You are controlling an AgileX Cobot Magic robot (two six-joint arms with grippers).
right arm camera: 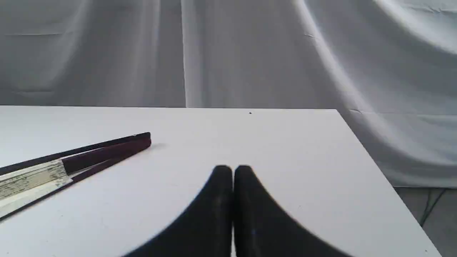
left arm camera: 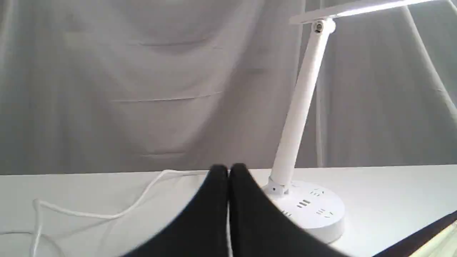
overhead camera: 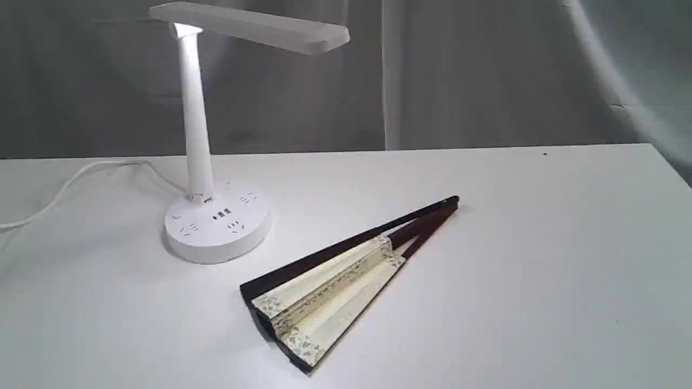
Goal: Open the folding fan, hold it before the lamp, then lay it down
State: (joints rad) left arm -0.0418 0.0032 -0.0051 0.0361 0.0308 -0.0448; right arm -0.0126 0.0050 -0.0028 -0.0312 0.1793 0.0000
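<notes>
White table (overhead camera: pixel 540 259): folding fan (overhead camera: pixel 330 286) part-open, lamp cord (overhead camera: pixel 86 168) running out of view.

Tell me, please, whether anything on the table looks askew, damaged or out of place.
Only the maroon-ribbed cream paper folding fan: it lies on the white table half-spread, pleats bunched unevenly, neither shut nor open. The white plastic desk lamp stands lit; nothing looks spilled or broken.

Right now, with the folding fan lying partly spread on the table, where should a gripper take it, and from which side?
Probably at the bare maroon ribs near the pivot, coming from above with jaws across them. The folding fan lies flat, and there its sticks bunch narrowly; the pleated end is wider.
</notes>
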